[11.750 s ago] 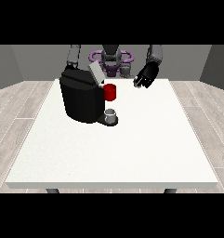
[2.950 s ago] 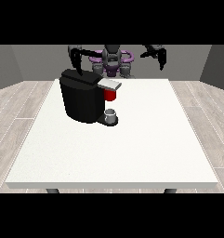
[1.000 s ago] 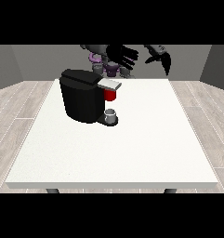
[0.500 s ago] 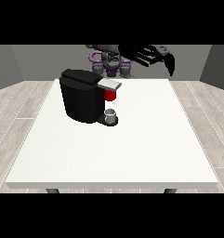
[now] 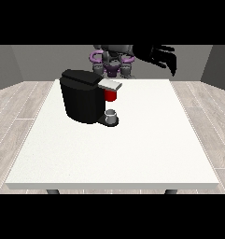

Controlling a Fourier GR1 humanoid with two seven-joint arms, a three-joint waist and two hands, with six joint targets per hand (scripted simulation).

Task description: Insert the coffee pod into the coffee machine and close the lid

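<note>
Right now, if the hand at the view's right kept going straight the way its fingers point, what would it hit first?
Probably nothing soon. The hand at the view's right is raised, fingers spread toward the lower right, away from the coffee machine. That line looks free until the table or past its edge; depth is unclear.

A black coffee machine [image 5: 83,95] stands on the white table [image 5: 132,149] at about ten o'clock from the table's middle, its lid down, a red part under its grey front piece. A small grey cup [image 5: 112,115] sits on its base. At one o'clock a black hand [image 5: 161,57] hangs raised above the far edge, fingers spread
</note>
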